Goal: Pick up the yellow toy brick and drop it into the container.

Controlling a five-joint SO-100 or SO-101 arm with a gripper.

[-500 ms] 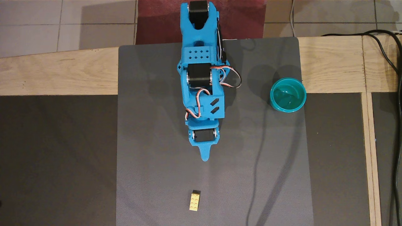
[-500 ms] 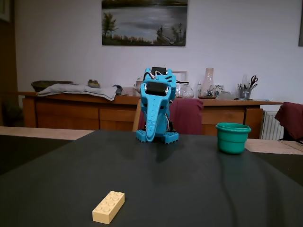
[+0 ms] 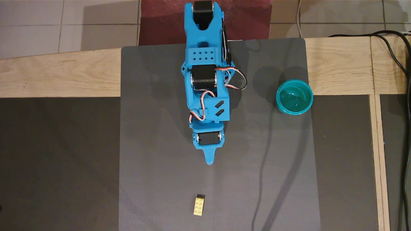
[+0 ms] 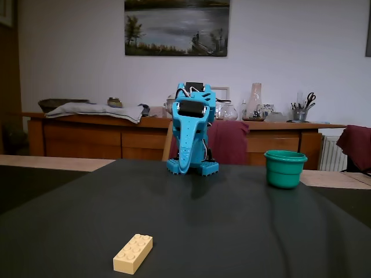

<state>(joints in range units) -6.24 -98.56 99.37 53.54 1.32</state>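
Note:
The yellow toy brick (image 3: 199,205) lies flat on the grey mat near its front edge, one dark end toward the arm; the fixed view has it at the lower left (image 4: 133,253). The teal container (image 3: 294,97) (image 4: 284,168) stands upright at the mat's right edge, right of the arm. My blue arm is folded over its base at the mat's back. Its gripper (image 3: 209,159) points down at the mat, well short of the brick, fingers together and holding nothing. In the fixed view the gripper (image 4: 184,166) hangs in front of the base.
A wooden table edge (image 3: 57,77) runs behind the grey mat (image 3: 154,160). Black cables (image 3: 401,128) hang at the far right. A sideboard with jars and cloth (image 4: 93,110) stands behind the table in the fixed view.

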